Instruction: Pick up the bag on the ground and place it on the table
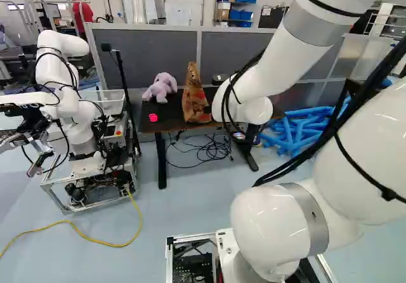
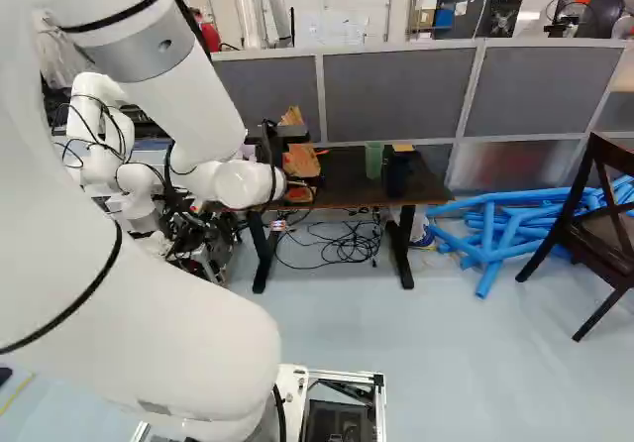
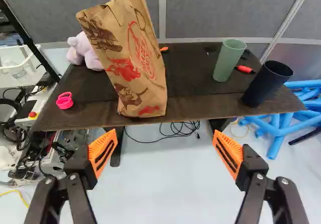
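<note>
Brown printed paper bag (image 3: 133, 63) stands upright on dark rectangular table (image 3: 195, 104), near table's front edge, base down, presumably for stability. Black two-fingered gripper (image 3: 164, 144) released, orange pads (image 3: 102, 152) spread wide short of table, likely leaving bag clearance. From here, placement looks complete.

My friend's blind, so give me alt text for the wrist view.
A brown paper bag stands on a dark table, ahead of the open gripper. A plush toy, pink object, green cup and black cup are there too.
</note>
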You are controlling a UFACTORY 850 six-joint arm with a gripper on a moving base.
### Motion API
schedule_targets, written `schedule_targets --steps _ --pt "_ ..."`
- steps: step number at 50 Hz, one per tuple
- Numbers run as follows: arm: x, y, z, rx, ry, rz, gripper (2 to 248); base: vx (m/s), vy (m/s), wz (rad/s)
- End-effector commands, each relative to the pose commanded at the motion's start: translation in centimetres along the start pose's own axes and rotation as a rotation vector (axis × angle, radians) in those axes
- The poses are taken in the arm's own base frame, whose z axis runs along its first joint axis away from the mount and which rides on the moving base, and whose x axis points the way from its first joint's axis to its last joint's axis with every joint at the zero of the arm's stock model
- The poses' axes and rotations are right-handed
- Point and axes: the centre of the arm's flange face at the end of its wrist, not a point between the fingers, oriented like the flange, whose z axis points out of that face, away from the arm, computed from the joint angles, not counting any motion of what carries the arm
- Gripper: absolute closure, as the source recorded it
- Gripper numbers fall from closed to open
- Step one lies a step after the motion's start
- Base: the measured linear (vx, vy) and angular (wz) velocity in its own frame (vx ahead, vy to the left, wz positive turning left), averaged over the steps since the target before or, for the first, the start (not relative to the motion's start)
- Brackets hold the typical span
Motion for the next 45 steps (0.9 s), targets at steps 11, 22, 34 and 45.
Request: schedule_targets --steps 11,22,34,45 --pt "-1.7 0.0 -1.0 0.001 0.046 0.002 3 0.0 0.0 0.0" --pt "-3.1 0.1 -1.9 0.002 0.085 0.005 3 0.0 0.0 0.0" --pt "-4.3 0.1 -2.7 0.004 0.119 0.007 3 0.0 0.0 0.0" --pt "-5.2 0.1 -3.3 0.006 0.142 0.008 3 0.0 0.0 0.0"
